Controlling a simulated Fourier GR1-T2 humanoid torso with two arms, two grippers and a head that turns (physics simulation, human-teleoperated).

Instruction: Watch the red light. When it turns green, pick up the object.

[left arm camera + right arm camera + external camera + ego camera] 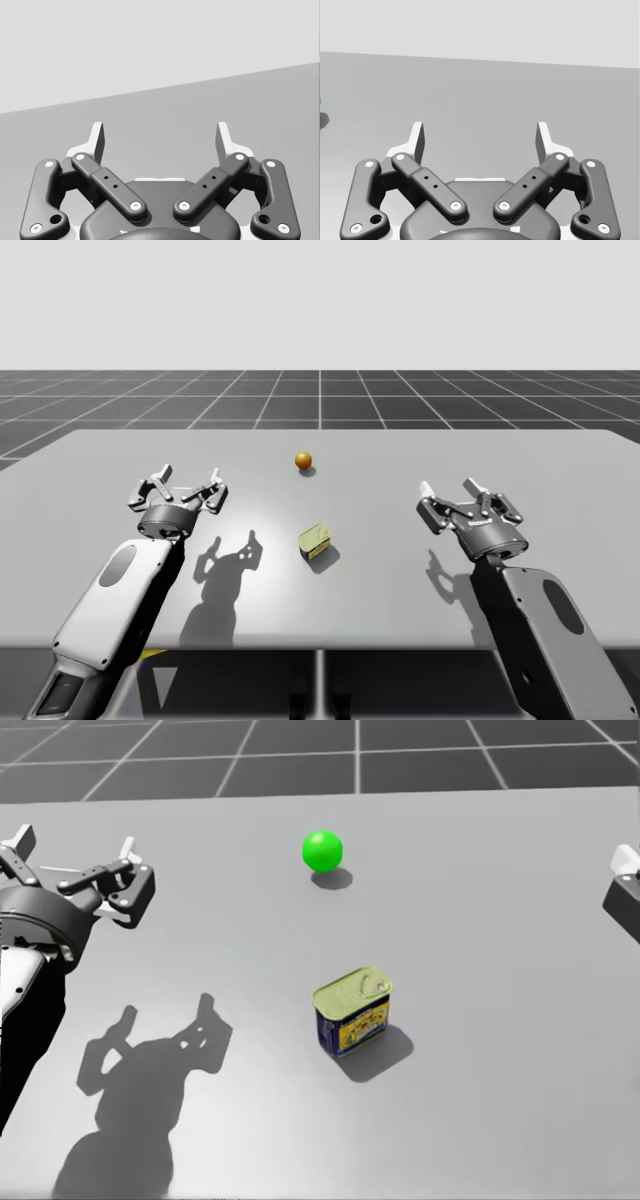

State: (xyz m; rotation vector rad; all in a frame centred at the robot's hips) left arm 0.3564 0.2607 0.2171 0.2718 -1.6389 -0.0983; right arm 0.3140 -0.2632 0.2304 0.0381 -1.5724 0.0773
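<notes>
Grey bench (400,580), both arms coming in from the bottom edge of the high view. Small rectangular can (317,541), yellowish lid with blue and yellow sides, stands upright at centre frame, about midway between the two arms and well apart from both. The head view has it lower centre (352,1011), with a pull tab on the lid and its shadow falling to the lower right.

Ball light (303,461) sits on the bench beyond the can, upper centre. The views disagree on colour: orange in the high view, bright green in the head view (322,851). The right wrist view catches a green sliver (320,101) with a dark shadow patch by it, ahead of the pincer and far off to one side.

Left pincer (190,478) is at left of frame, above the bench, fingers spread wide and holding nothing. The left wrist view (160,137) has bare bench between the fingers. Right pincer (455,492) is at right of frame, also spread wide and holding nothing, with the same bare bench between its fingers in the right wrist view (480,137). In the head view the left arm's shadow lies at lower left.
</notes>
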